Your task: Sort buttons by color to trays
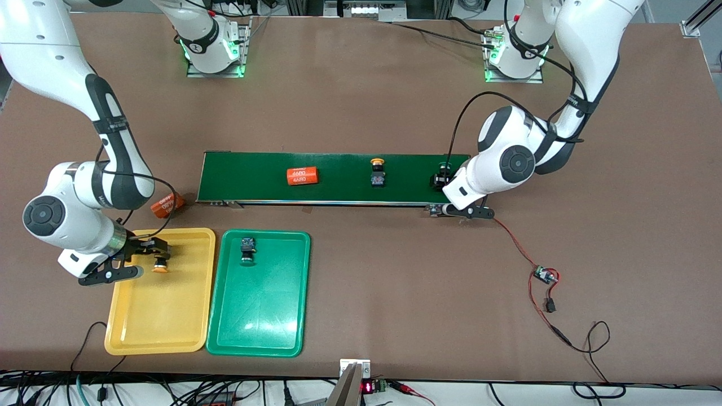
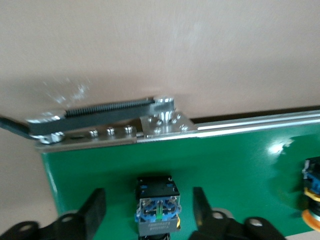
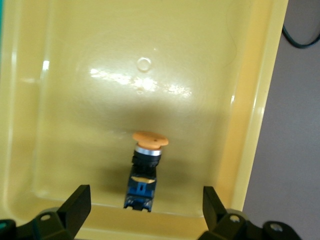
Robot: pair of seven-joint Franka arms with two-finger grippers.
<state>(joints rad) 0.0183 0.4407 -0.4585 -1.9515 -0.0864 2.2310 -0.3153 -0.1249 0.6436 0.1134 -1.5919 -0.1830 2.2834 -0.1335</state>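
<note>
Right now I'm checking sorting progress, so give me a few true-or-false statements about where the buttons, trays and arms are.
1. A yellow-capped button lies in the yellow tray. True.
2. The green tray holds two buttons. False: only one button lies in it.
3. The right tool is shut on a button. False: its fingers stand open, apart from the yellow-capped button.
4. The left tool is open over a button on the conveyor belt. True.
</note>
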